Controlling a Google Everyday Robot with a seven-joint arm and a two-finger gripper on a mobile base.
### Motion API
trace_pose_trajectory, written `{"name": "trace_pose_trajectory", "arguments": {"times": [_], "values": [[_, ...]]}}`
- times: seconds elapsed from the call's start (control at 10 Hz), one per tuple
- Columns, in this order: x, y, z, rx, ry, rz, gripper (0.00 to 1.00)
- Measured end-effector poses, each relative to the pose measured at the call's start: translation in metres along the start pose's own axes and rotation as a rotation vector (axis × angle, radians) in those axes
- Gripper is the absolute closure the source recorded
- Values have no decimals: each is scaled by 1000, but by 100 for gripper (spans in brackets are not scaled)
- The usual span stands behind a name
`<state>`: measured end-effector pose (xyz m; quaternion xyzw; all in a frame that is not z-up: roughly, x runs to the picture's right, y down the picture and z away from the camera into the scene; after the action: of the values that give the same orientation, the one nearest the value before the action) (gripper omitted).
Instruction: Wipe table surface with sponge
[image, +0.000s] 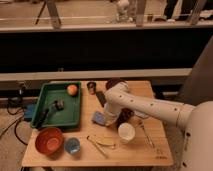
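Note:
The light-blue sponge (98, 118) lies on the tan wooden table surface (135, 152), near its middle. My gripper (110, 120) points down at the sponge's right edge, at the end of the white arm (150, 106) that reaches in from the right. The arm hides the gripper's contact with the sponge.
A green tray (70, 118) at the left holds an orange (72, 89) and dark tools. A red bowl (49, 141) and a blue cup (72, 145) stand front left. A white cup (126, 132), a fork (147, 134), a dark flat object (101, 98) and a small dark cup (91, 87) surround the sponge.

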<state>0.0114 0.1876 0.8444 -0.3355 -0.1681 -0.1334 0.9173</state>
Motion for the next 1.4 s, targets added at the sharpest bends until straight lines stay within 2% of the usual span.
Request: {"name": "trace_pose_trajectory", "arguments": {"times": [0.3, 0.6, 0.8, 1.0, 1.2, 1.4], "values": [[-15, -32, -16, 55, -6, 6, 96], [-44, -47, -9, 55, -10, -26, 96], [-51, -48, -6, 49, -12, -48, 96], [-65, -38, -3, 32, -17, -82, 96], [-58, -19, -5, 15, -17, -86, 96], [-44, 17, -5, -15, -15, -89, 96]]}}
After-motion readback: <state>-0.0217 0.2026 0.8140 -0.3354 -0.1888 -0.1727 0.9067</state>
